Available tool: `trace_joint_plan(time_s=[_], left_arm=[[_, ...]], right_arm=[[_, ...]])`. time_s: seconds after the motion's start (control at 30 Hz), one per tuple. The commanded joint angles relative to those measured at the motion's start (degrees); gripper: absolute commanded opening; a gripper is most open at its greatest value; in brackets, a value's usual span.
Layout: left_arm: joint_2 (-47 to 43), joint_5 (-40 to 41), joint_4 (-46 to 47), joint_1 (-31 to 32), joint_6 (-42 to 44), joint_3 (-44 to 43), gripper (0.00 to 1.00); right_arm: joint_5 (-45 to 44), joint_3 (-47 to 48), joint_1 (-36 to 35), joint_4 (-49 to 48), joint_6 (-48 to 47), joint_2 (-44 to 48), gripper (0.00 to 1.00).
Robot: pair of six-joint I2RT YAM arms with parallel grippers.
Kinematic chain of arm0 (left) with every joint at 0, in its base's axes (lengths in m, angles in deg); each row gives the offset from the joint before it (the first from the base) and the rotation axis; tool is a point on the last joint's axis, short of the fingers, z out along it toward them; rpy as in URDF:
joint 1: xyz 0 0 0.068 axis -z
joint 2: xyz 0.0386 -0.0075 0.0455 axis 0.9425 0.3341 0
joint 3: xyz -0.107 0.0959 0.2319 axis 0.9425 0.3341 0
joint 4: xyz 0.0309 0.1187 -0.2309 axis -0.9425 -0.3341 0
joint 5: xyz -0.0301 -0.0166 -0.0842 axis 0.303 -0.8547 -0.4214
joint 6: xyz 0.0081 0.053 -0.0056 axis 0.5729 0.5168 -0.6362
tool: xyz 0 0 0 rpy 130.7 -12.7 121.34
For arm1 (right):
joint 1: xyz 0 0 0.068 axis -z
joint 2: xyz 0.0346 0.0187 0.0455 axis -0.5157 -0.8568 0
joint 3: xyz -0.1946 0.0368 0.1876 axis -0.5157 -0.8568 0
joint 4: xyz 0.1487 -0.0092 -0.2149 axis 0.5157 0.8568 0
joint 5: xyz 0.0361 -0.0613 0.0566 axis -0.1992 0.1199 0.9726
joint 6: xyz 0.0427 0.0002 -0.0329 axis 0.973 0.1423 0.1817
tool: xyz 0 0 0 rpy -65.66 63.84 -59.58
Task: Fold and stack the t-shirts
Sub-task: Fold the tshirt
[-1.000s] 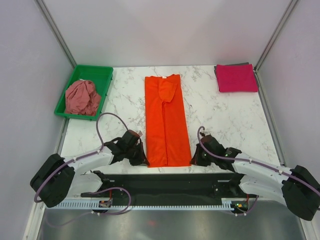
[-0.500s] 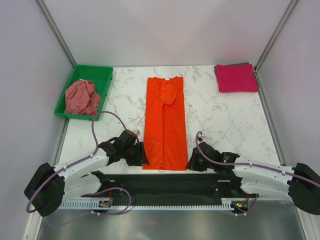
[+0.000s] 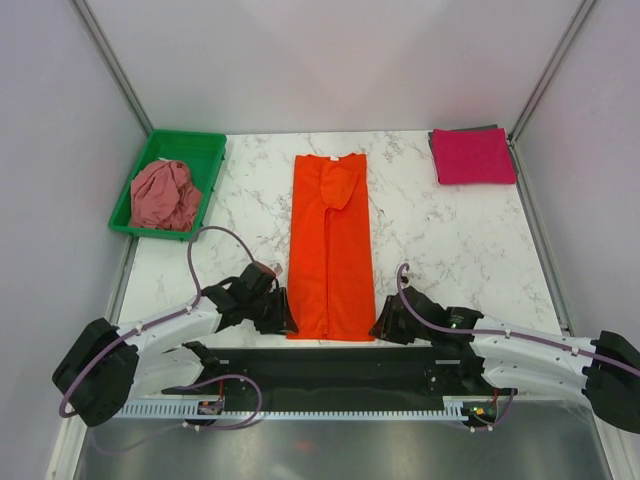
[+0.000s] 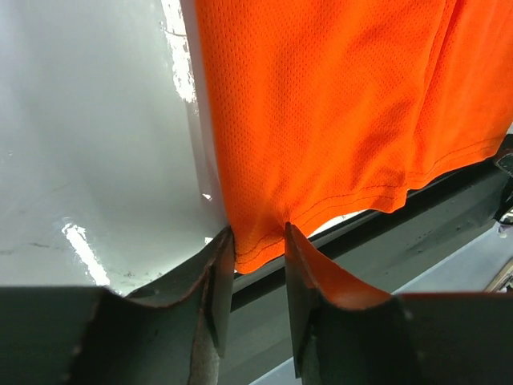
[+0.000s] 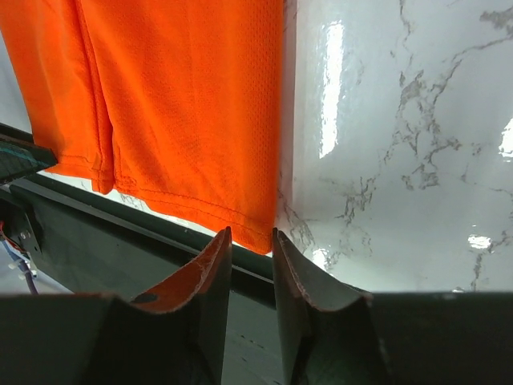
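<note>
I've one magenta-pink cloth t-shirt (image 3: 473, 156) folded, bright orange cloth t-shirt (image 3: 330, 250) half-folded, dusty-rose cloth t-shirt (image 3: 165, 195) crumpled, untouched; left gripper (image 4: 259, 234) and right gripper (image 5: 252, 234) fingers parted.

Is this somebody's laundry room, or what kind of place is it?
Probably a robot practice booth, not a home. A left arm and a right arm are bolted at the edge of a marble-look table, plain walls close it in, and an orange t-shirt lies flat for folding.

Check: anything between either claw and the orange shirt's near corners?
Nothing visible. The left claw and right claw each sit at a near hem corner of the orange t-shirt, jaws parted, cloth right at their tips.
</note>
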Motion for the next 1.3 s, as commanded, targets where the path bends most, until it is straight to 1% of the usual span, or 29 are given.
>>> trace_joint_plan(time_s=[0.0,0.03,0.1,0.13,0.2,0.23,0.27,0.3,0.47,0.6,0.7,0.8,1.0,1.13,1.2,1.27], left_arm=[[1.0,0.2,0.9,0.1,-0.6,1.7,0.38],[1.0,0.2,1.0,0.0,-0.6,1.7,0.33],[1.0,0.0,1.0,0.1,-0.6,1.8,0.30],[0.9,0.0,1.0,0.0,-0.7,1.8,0.25],[1.5,0.1,1.0,0.0,-0.6,1.7,0.17],[1.7,0.1,1.0,0.1,-0.6,1.6,0.07],[1.9,-0.1,1.0,0.0,-0.7,1.6,0.02],[2.0,-0.1,1.0,0.0,-0.7,1.5,0.02],[1.0,0.2,1.0,0.0,-0.9,1.7,0.02],[0.8,0.0,1.0,0.1,-1.0,1.7,0.02],[0.6,-0.4,1.0,0.0,-1.0,1.6,0.02],[-0.2,-1.0,1.0,0.0,-1.4,1.1,0.02],[-1.0,-3.2,1.7,-0.3,-2.3,-1.1,0.02],[0.3,-5.9,1.7,-3.7,-1.8,-3.2,0.02],[1.2,-6.5,1.6,-4.4,-1.3,-4.6,0.02],[2.9,-7.2,1.7,-5.8,-0.3,-6.9,0.02]], right_arm=[[-0.6,-1.3,-1.2,-0.7,2.9,0.5,0.36],[-0.9,-1.3,-1.5,-0.7,3.4,0.4,0.36],[-1.5,-1.8,-2.2,-0.7,4.0,0.3,0.38],[-1.7,-1.9,-2.3,-0.8,4.6,0.0,0.38],[-1.8,-2.1,-2.7,-0.8,4.6,-1.0,0.38],[-1.9,-2.1,-2.8,-0.8,4.7,-1.3,0.37],[-2.2,-2.0,-3.1,-0.9,4.6,-1.4,0.36],[-2.5,-1.9,-3.3,-0.8,4.6,-1.3,0.31],[-4.0,-1.8,-3.7,0.4,4.3,-0.4,0.17],[-4.2,-1.9,-3.7,0.5,4.0,0.1,0.02],[-4.3,-1.6,-4.0,0.5,3.7,0.9,0.00],[-4.4,-0.6,-4.2,0.5,2.8,1.0,0.00],[-5.0,3.2,-4.4,1.5,1.4,-1.6,0.00],[-7.3,7.1,-4.4,3.9,-0.8,-3.7,0.00],[-8.5,8.7,-4.4,4.5,-2.3,-5.2,0.00],[-10.9,11.6,-4.1,4.7,-5.9,-6.9,0.00]])
